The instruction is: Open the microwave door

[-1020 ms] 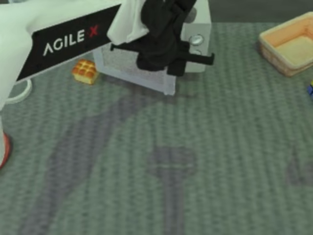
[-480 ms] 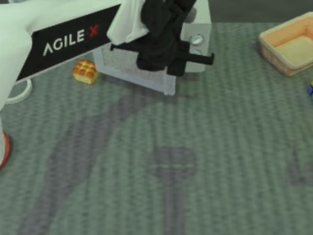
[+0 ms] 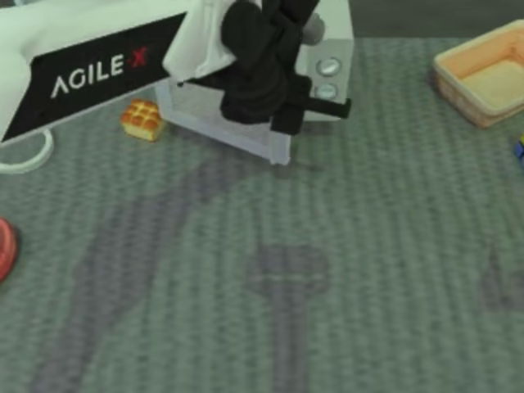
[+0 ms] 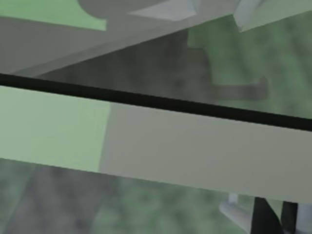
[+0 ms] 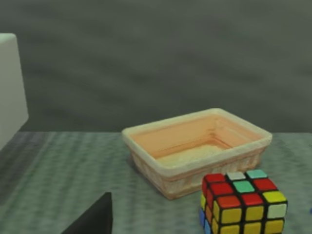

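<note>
The microwave [image 3: 332, 37] is coloured white, with two silver-grey knobs [image 3: 328, 67], and its door [image 3: 225, 123] is filled with grey speckled mesh. The bench [image 3: 368, 246] is covered in a grey-green woven pattern. The basket [image 5: 195, 151] is tinted tan and orange. The cube [image 5: 241, 202] is chequered red, yellow, green and white. The bread [image 3: 142, 119] is shown golden-orange.

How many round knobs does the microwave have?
2. Both knobs sit on the microwave's front panel, right of the door: one knob above, the other just below it toward the table. The left arm's end effector could hide more.
</note>
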Motion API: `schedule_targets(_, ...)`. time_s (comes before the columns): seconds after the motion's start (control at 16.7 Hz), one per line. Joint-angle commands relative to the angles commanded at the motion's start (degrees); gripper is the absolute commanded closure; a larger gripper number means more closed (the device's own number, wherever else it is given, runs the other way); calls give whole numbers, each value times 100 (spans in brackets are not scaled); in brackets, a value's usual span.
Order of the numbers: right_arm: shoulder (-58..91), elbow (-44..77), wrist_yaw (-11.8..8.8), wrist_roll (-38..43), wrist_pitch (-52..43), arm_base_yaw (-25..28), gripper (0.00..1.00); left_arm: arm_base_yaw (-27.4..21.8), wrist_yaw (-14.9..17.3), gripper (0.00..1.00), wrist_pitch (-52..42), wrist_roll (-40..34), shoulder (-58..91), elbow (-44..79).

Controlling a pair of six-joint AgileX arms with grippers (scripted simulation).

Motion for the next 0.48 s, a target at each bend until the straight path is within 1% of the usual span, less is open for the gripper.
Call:
schedule_targets(0.18, 0, 0, 0, 0, 0, 0, 0, 59, 159, 100, 140, 269, -208, -314)
schedule_targets(0.48, 0, 0, 0, 0, 0, 0, 0, 65, 177, 100, 153, 300, -228, -350)
